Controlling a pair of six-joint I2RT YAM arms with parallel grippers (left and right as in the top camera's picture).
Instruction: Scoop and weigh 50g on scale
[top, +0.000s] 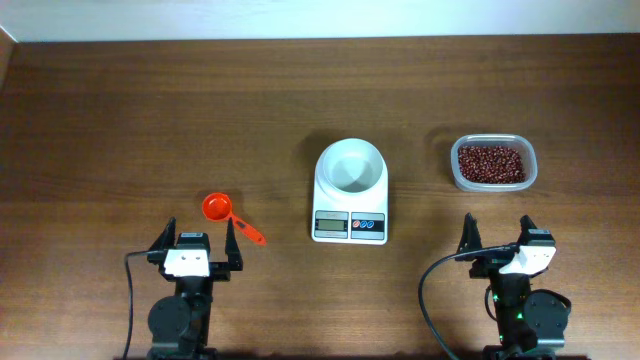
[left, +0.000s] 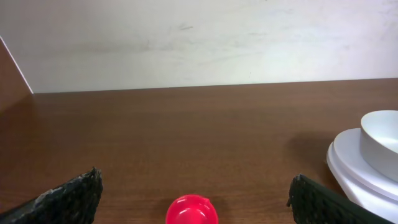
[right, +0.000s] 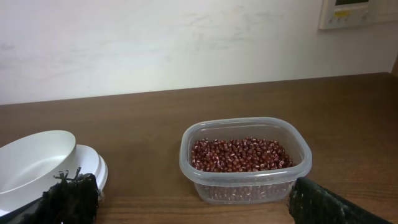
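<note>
Both wide open, nothing gripped, we see: left claw (top: 198, 235) sits just by the red scoop (top: 218, 208), right claw (top: 497, 228) faces the clear tub (right: 189, 140). The beans (top: 491, 163) lie in that tub, right of the scale (top: 349, 222) standing mid-way along the desk (top: 150, 120).

Left arm (top: 180, 318): black rounded joints, white wrist housing, thin black cable (top: 128, 295) looping off its side.
Right arm (top: 527, 315): same build (small green lights glowing), thicker black cable (top: 421, 292).
Fingers (left: 68, 199): black, rough-textured.
</note>
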